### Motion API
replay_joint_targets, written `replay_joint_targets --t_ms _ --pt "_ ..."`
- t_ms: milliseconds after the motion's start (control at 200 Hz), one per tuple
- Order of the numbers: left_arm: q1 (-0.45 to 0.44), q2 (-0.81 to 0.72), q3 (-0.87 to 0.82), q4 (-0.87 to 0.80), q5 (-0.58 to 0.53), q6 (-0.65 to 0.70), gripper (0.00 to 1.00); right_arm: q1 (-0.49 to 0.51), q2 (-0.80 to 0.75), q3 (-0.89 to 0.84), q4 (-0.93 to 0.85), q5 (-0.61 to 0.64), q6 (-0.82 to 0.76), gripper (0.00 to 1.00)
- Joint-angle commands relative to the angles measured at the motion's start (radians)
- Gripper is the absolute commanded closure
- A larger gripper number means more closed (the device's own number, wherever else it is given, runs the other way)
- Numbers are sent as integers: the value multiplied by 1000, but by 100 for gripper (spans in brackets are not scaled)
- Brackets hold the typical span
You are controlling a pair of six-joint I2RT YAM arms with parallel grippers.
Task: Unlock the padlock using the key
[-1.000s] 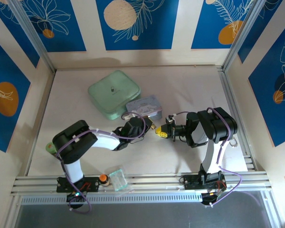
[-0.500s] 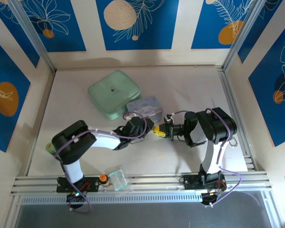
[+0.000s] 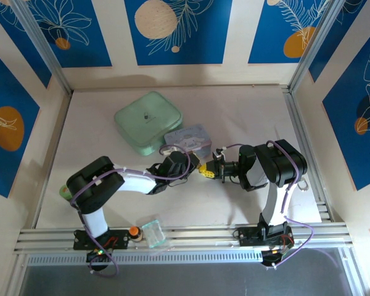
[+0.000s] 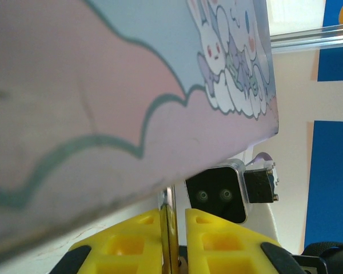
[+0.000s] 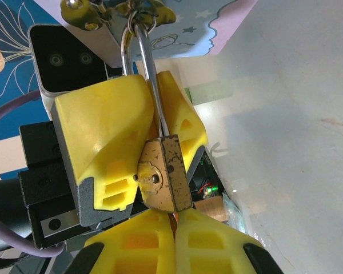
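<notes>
— Padlock (image 5: pixel 163 177): where was it, and was it open?
— Hanging off the clasp (image 5: pixel 117 11) of the cartoon tin (image 4: pixel 103 85), its loop (image 5: pixel 150 74) apparently seated in the brass body. The left gripper (image 4: pixel 172 214) pinched that loop. The unlocking itself was all left to do.
— And the right gripper (image 5: pixel 172 220)?
— Pressed together just under the padlock, the key apparently between its fingertips and in the keyhole (image 5: pixel 154 178).
— Anything changed over that second?
— The right gripper had closed the gap to the left one; the tin stayed put.
</notes>
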Motion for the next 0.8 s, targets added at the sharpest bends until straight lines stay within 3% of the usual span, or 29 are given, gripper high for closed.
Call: replay_joint_targets --t_ms 0,115,240,410,625,790 --pt "-84 -28 32 44 204 0 100 -11 -28 30 78 203 -10 85" --pt "-78 -28 22 32 190 5 100 -16 -33 9 77 210 -19 72" --pt "-47 -21 13 48 209 6 100 -11 -28 -15 76 211 -24 68" --pt "-37 -30 19 14 205 31 100 -18 -53 -56 70 216 -48 68" --pt "-30 -25 19 7 198 28 100 -13 -152 -74 -42 220 -103 79" --pt "-27 -27 21 -4 192 36 100 15 -206 -75 -138 232 -147 79"
